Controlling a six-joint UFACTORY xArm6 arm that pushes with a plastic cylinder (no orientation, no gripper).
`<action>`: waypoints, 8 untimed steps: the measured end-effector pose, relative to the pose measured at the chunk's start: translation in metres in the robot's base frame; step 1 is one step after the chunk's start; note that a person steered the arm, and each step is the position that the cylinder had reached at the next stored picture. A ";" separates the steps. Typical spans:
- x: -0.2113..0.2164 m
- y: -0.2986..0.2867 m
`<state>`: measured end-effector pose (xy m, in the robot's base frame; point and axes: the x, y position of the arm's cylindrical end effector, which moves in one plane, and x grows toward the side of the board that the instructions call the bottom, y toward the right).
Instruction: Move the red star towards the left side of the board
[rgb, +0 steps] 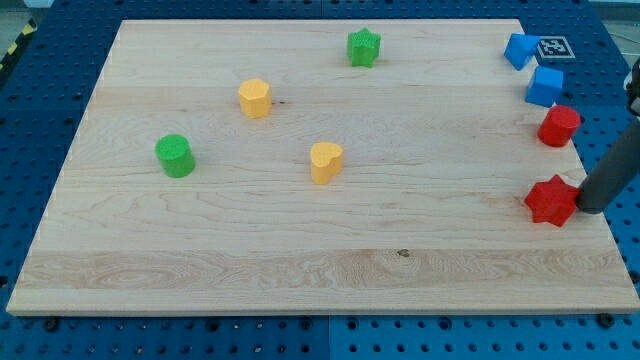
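Observation:
The red star lies near the board's right edge, in the lower right of the view. My tip is just to the star's right, touching or almost touching its right side. The dark rod slants up to the view's right edge. A red block, round or hexagonal, sits above the star near the same edge.
Two blue blocks sit at the top right beside a small tag marker. A green star is at the top middle. A yellow block, a yellow heart and a green cylinder lie to the left on the wooden board.

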<state>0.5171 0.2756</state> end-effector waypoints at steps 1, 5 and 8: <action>0.000 -0.013; 0.016 -0.020; 0.007 -0.029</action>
